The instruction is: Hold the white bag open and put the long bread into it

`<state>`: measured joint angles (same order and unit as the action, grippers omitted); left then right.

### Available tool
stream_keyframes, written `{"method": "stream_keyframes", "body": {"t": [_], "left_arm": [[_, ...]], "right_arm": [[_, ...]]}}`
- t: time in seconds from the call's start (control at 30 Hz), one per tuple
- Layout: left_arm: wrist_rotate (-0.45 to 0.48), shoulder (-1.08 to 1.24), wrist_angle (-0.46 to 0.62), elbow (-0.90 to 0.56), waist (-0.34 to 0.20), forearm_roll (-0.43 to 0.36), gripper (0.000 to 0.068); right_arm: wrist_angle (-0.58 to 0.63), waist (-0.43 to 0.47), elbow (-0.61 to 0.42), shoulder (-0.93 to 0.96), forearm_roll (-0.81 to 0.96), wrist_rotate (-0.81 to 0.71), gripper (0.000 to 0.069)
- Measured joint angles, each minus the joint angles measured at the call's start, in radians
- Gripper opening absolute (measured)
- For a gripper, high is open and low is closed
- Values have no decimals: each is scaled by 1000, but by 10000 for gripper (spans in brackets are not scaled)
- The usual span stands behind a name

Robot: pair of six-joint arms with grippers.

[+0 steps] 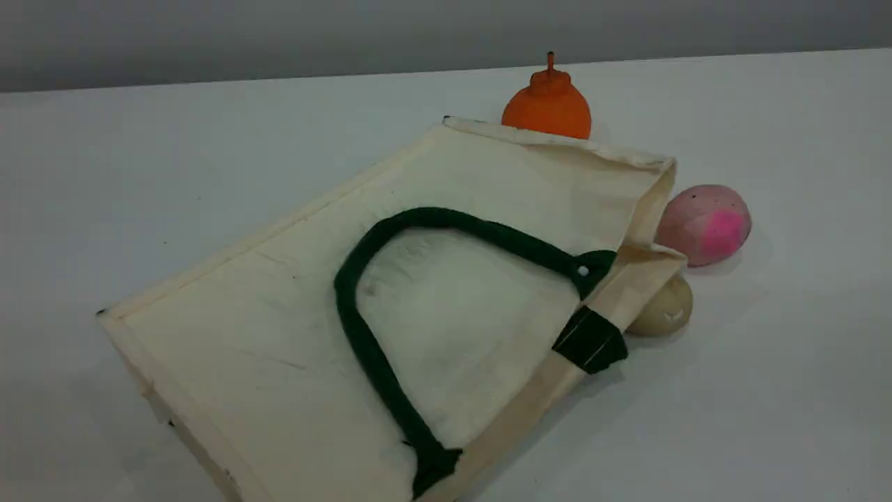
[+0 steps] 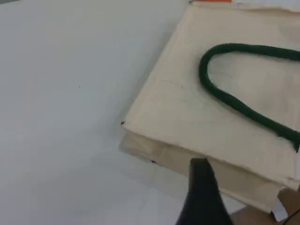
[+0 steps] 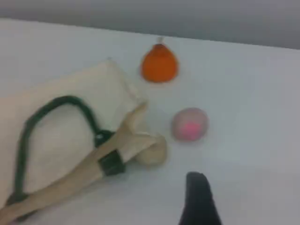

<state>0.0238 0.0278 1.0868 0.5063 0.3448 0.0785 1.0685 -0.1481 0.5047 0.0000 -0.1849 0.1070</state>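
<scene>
I see the bag (image 1: 279, 328) flat across mid-frame; right gripper (image 3: 198, 192) hangs wide over bare table (image 3: 253, 154); for left gripper (image 2: 202, 187) I cannot tell

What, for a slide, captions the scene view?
White bag lying flat; orange fruit behind it, pink bun and beige bun by its mouth.

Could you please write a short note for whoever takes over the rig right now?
Left gripper hovers over the bottom edge of the white bag; its opening is not visible.
Right gripper is open and empty, over the table.
The bag lies flat, not held open.
A pale bread sits half hidden at its mouth, possibly the long bread.
Done: nothing.
Left: open bag, insert bread.
</scene>
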Motion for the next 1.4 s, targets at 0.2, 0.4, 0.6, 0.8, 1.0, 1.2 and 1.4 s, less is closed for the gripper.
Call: {"method": "stream_keyframes", "body": {"t": [0.2, 0.4, 0.6, 0.8, 1.0, 1.2, 1.4], "left_arm": [[1, 0, 0, 0, -119, 2, 434], [0, 0, 0, 0, -269, 2, 434], [0, 0, 0, 0, -326, 1, 434], [0, -29, 5, 3, -325, 1, 434], [0, -29, 5, 4, -323, 1, 434], [0, -28, 5, 4, -322, 2, 434], [0, -28, 5, 4, -322, 2, 434]], "right_arm": [[2, 139, 0, 0, 0, 0, 432], [2, 182, 0, 0, 1, 0, 432], [2, 181, 1, 0, 0, 0, 432], [5, 177, 2, 0, 0, 0, 432], [5, 178, 2, 0, 0, 0, 432], [5, 178, 2, 0, 0, 0, 432], [5, 178, 2, 0, 0, 0, 432]]}}
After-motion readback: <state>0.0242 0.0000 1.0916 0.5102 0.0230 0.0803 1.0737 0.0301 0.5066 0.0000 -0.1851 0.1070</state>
